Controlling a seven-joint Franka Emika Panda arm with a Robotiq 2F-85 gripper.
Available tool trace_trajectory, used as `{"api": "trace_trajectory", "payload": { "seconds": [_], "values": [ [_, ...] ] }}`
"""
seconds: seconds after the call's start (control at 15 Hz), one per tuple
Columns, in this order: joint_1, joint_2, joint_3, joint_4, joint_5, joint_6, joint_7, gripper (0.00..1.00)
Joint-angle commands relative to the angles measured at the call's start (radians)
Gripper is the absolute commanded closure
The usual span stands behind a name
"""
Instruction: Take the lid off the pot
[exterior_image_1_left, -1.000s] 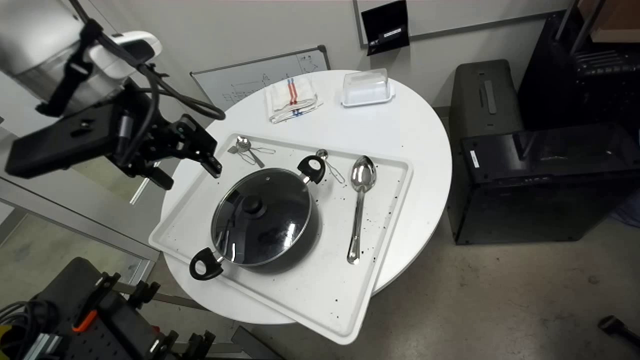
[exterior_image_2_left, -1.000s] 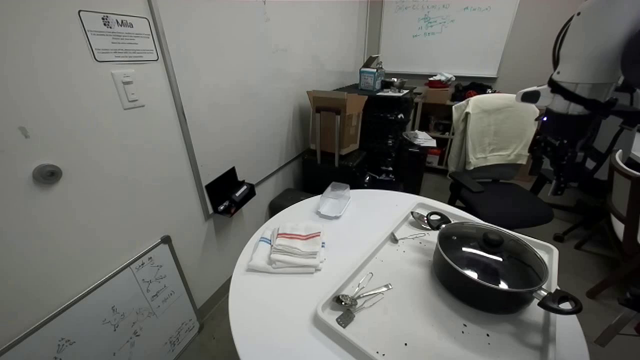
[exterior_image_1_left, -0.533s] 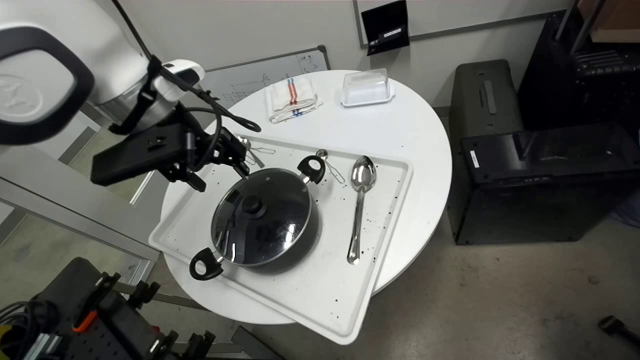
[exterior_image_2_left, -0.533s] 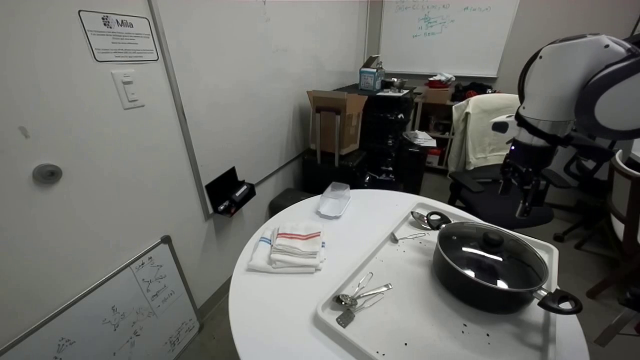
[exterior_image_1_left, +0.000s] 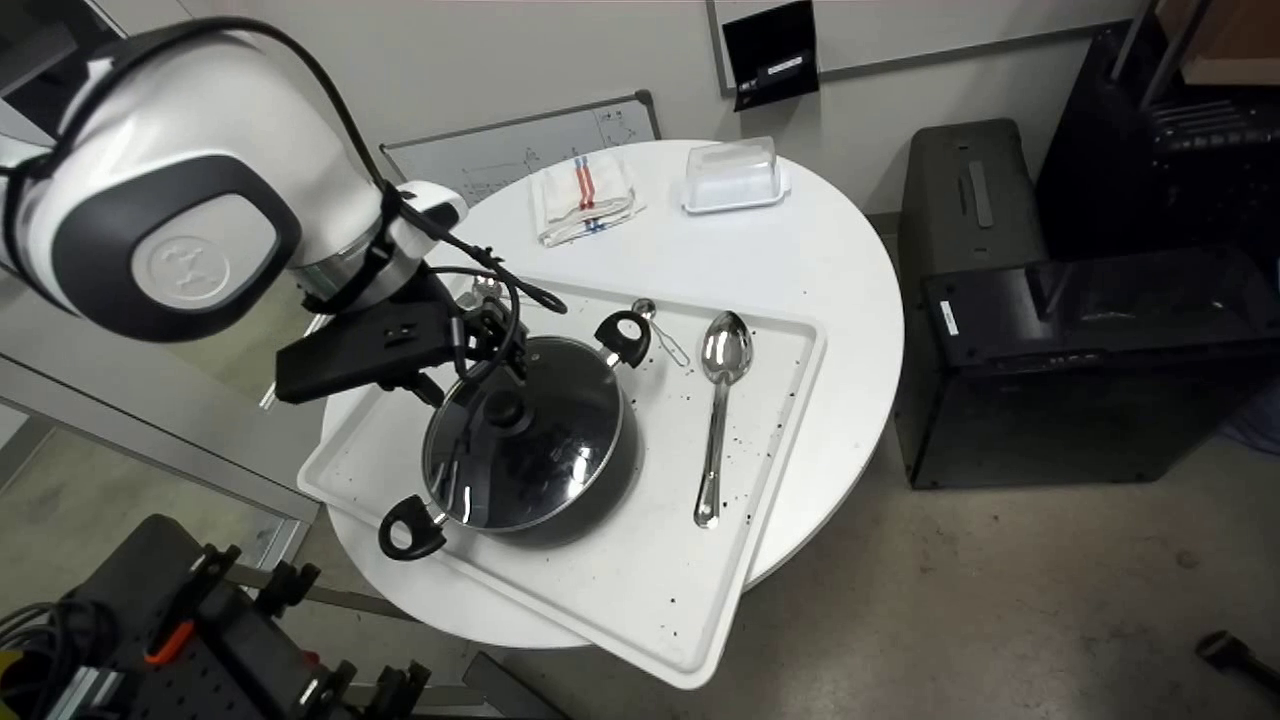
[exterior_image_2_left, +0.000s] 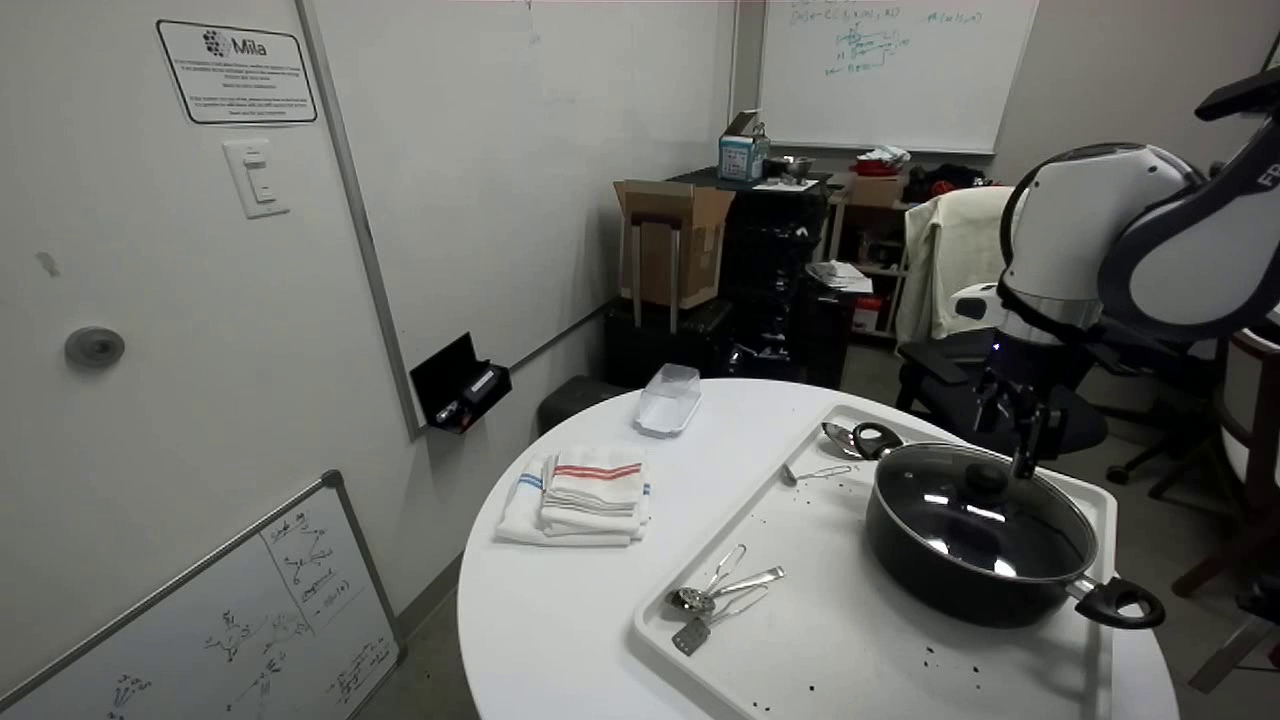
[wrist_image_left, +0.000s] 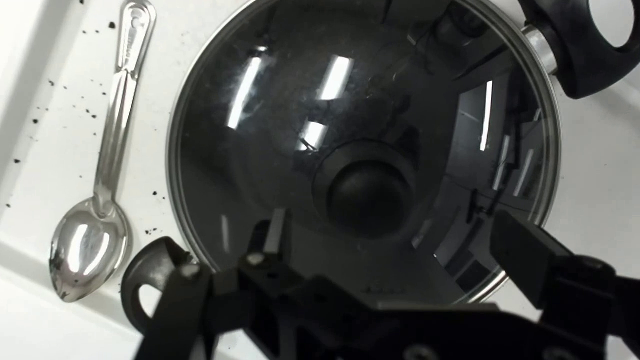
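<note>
The see-through glass lid with its metal rim lies on the black pot, also seen in an exterior view as lid and pot. Its dark knob stands up at the centre of the lid. My gripper is open and empty, with the fingers wide apart and the knob between and just ahead of the tips in the wrist view. In an exterior view the gripper hangs over the lid's edge near the knob, apart from it. The pot's loop handle shows at the upper right.
The pot stands on a white tray on a round white table. A large metal spoon lies beside the pot. Several small utensils lie at the tray's edge. Folded towels and a clear-lidded dish stand beyond the tray.
The arm has come in from beside the table and lowered, bringing my open gripper from clear of the pot to over the lid near the knob. The lid and pot have not moved.
</note>
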Motion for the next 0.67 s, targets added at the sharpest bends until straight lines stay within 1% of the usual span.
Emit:
{"api": "trace_trajectory", "payload": {
  "seconds": [0.0, 0.27, 0.6],
  "values": [
    [-0.028, 0.069, 0.017, 0.046, -0.015, 0.028, -0.020, 0.00],
    [-0.026, 0.107, 0.007, 0.067, -0.043, 0.030, -0.009, 0.00],
    [-0.015, 0.125, -0.002, 0.074, -0.089, 0.044, 0.000, 0.00]
  ]
}}
